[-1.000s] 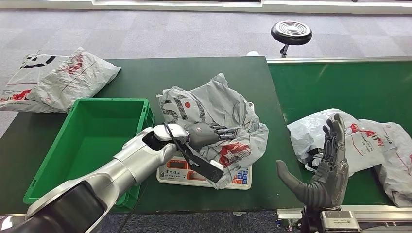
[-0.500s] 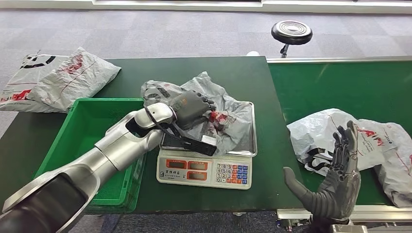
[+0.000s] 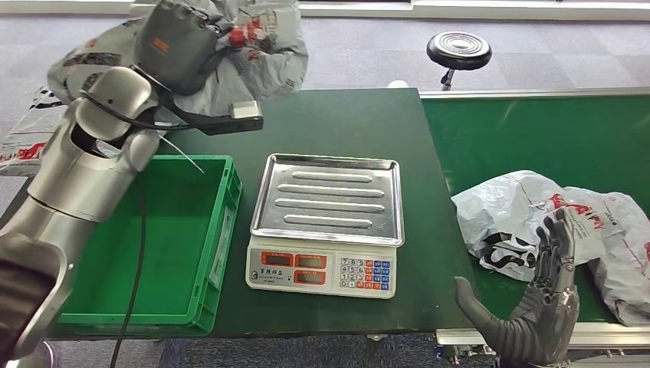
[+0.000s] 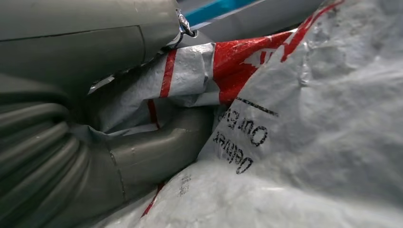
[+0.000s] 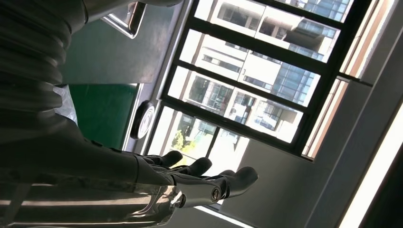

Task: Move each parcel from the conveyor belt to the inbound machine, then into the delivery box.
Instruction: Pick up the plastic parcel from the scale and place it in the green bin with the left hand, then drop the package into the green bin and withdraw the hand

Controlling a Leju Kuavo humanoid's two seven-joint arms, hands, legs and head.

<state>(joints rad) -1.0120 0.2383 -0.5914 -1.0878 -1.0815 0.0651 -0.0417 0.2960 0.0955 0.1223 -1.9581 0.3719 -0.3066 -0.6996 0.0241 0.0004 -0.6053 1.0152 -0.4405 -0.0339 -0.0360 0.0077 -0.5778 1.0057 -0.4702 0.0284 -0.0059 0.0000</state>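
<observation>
Left hand [image 3: 178, 46] raised high above green delivery box [image 3: 222, 230], fingers clamped on grey parcel [image 3: 264, 47], apparently bunched in palm. Scale tray [image 3: 329, 199] bare. Right hand [image 3: 540, 322] empty, fingers apart, beside 2 parcels on conveyor belt [image 3: 529, 138].

A: What stands beyond the far edge of the dark green flat tabletop [image 3: 345, 123]?

B: A round black stool with ringed grooves in its seat [image 3: 459, 50]. It sits on a thin dark post, out on the floor, near the table's far right corner but apart from it.

A: And the floor?

B: Grey carpet tiles in slightly different shades [image 3: 368, 54], running the full width behind the table. A pale white strip along the wall's base [image 3: 460, 9] closes it off at the far side.

A: Anything higher up?

B: In the right wrist view, a large window with a dark metal grid frame [image 5: 247, 85]. Through it, sunlit pale buildings with rows of windows, and a bit of green foliage.
</observation>
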